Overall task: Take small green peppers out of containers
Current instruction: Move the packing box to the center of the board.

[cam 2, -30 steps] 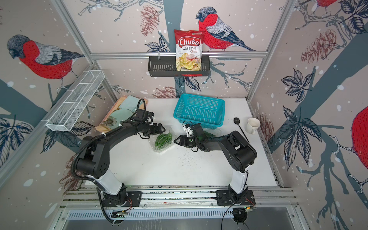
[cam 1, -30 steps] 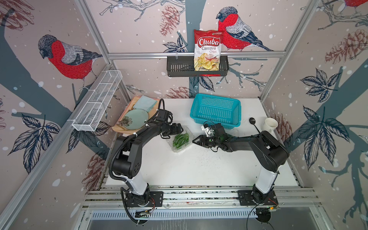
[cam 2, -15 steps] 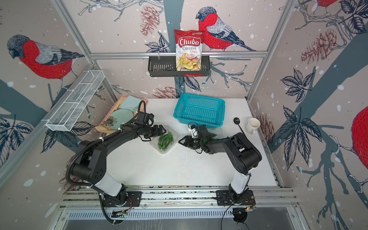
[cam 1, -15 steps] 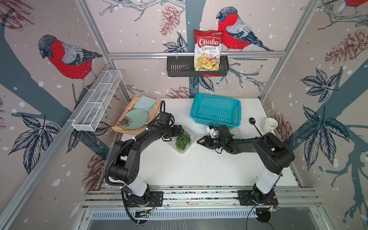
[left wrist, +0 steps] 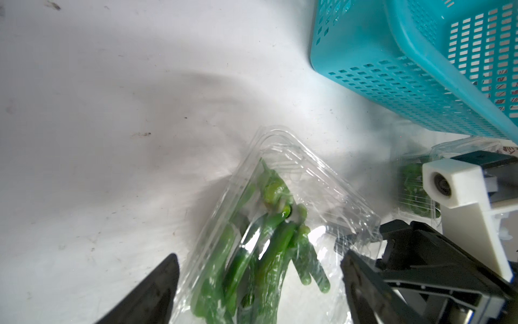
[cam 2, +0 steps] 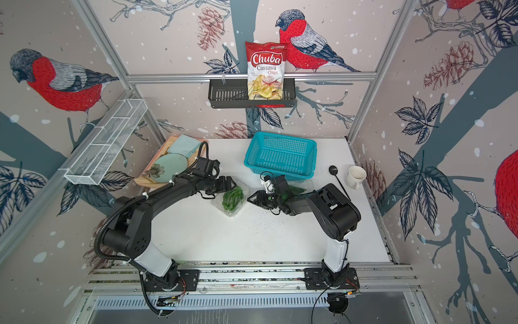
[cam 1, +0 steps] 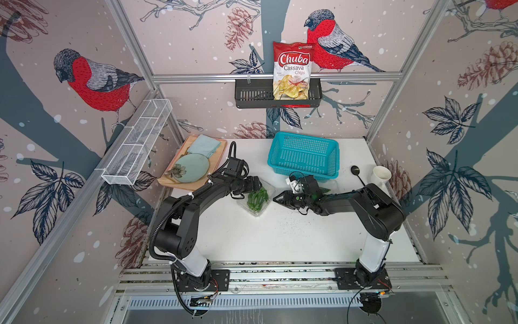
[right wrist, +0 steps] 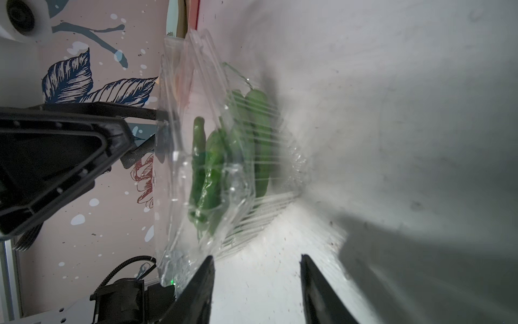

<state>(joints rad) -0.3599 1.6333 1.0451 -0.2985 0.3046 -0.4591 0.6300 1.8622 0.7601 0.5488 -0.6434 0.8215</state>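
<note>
A clear container lies mid-table, full of small green peppers. My left gripper is open at its back-left end, one finger on either side of the box. My right gripper is open, low on the table just right of the box, only bare tabletop between its fingers. A second container holding peppers sits behind the right wrist, mostly hidden.
A turquoise basket stands at the back centre. A black spoon and a white cup are at the back right. A tray with plate and cloth is at the back left. A wall rack holds a chips bag.
My left gripper has slid a little right onto the container's end. The right gripper pulled back right, then came left again, and its jaws have narrowed somewhat.
</note>
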